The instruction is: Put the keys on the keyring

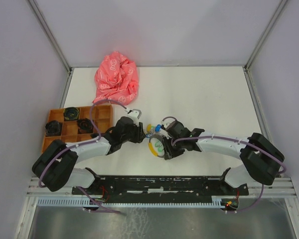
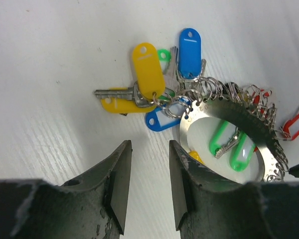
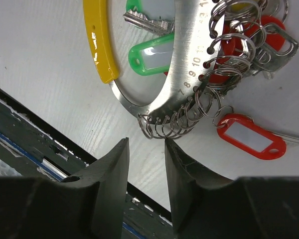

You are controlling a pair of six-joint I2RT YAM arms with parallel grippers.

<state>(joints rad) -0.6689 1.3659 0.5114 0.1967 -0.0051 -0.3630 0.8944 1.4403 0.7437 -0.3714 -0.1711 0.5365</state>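
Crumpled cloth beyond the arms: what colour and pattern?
Pink crumpled cloth, white print; best in top external view.

White table [image 1: 204, 94] — pale lilac walls [image 1: 159, 30]

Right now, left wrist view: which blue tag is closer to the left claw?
The lower blue tag, lying crosswise by the metal ring; the other blue tag sits farther off beside the upright yellow tag.

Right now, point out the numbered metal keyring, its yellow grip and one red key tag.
numbered metal keyring [image 3: 184, 55]: right wrist view, on the flat band beside the stamped numbers.
yellow grip [image 3: 96, 40]: right wrist view, midway along the strip.
red key tag [image 3: 249, 137]: right wrist view, on its white label window.
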